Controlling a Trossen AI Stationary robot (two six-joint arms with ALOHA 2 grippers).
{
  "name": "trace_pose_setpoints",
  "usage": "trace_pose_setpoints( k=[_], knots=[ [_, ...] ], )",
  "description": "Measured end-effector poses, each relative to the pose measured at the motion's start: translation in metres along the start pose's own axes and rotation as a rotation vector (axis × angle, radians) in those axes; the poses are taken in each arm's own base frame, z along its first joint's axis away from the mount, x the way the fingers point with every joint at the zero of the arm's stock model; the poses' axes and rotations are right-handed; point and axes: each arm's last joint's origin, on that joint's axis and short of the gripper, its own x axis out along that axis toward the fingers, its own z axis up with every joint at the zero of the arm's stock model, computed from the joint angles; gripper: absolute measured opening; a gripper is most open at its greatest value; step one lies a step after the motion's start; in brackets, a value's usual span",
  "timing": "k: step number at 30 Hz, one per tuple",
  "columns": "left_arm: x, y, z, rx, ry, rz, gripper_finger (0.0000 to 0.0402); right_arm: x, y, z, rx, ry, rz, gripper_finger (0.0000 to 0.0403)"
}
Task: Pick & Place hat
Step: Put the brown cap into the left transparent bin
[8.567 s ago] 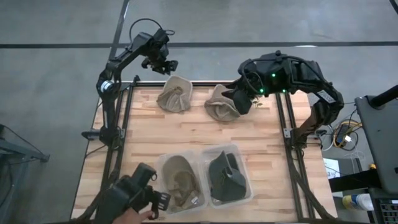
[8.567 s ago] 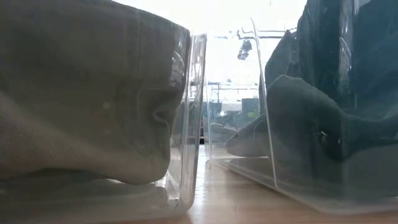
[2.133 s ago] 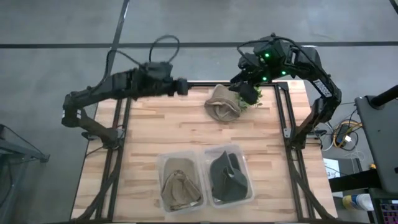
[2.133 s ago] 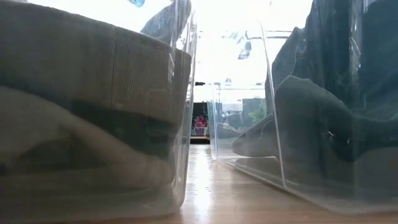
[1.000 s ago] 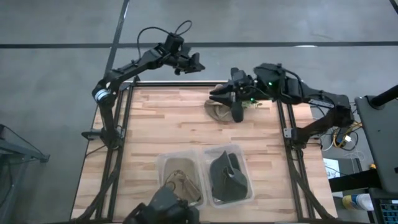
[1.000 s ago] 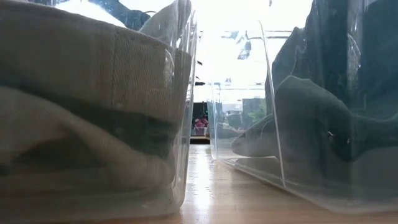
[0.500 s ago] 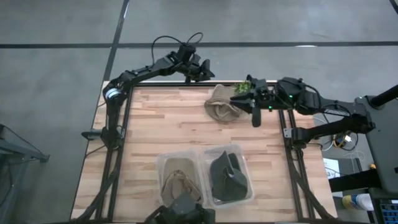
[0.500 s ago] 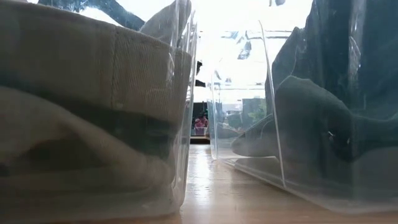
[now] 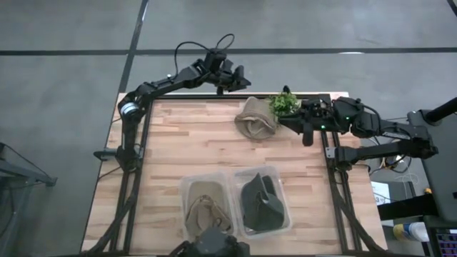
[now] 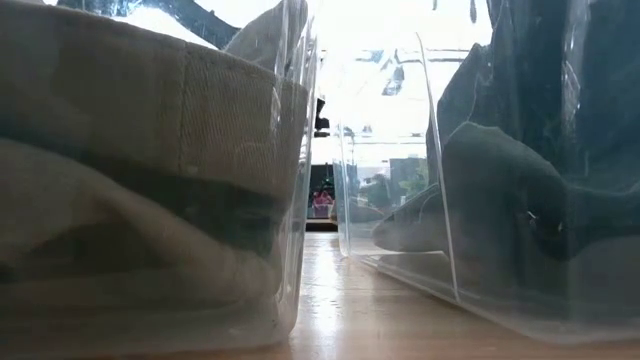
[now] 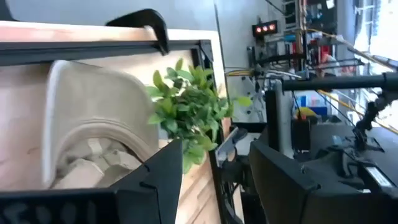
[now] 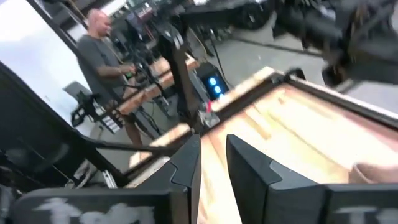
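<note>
Two clear plastic bins stand side by side at the near edge of the wooden table (image 9: pixel 171 150): the left bin (image 9: pixel 205 208) holds tan hats, how many cannot be told, and the right bin (image 9: pixel 262 200) holds dark grey ones. One tan hat (image 9: pixel 254 118) lies loose on the far part of the table, just beside a small green plant (image 9: pixel 284 102) at the far edge. The left gripper (image 9: pixel 237 78) hovers past the far edge with its fingers spread and nothing between them, while the right gripper (image 9: pixel 305 126) sits just right of the loose hat, its fingers slightly parted and empty.
</note>
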Motion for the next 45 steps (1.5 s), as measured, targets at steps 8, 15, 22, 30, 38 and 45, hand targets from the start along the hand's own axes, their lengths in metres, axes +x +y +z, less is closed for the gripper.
trace_pose_setpoints(
  k=[8,15,22,30,38,45],
  knots=[
    [-0.008,-0.007,0.000,0.016,0.006,-0.022,0.0179,0.012,-0.017,-0.023,0.263,0.162,-0.182,0.0095],
    [-0.020,-0.021,-0.002,0.067,0.021,-0.068,0.0179,0.006,-0.034,-0.049,0.596,0.346,-0.477,0.0144],
    [-0.039,-0.040,-0.007,0.161,0.049,-0.141,0.0179,0.016,-0.052,-0.070,0.439,0.396,-0.661,0.0157],
    [-0.060,-0.057,-0.009,0.223,0.041,-0.196,0.0179,0.034,-0.083,-0.105,0.270,0.418,-0.711,0.0157],
    [-0.071,-0.065,-0.011,0.255,0.038,-0.223,0.0179,0.039,-0.112,-0.146,0.119,0.392,-0.724,0.0147],
    [-0.079,-0.072,-0.011,0.271,0.027,-0.242,0.0179,0.042,-0.128,-0.166,0.039,0.324,-0.722,0.0130]
  ],
)
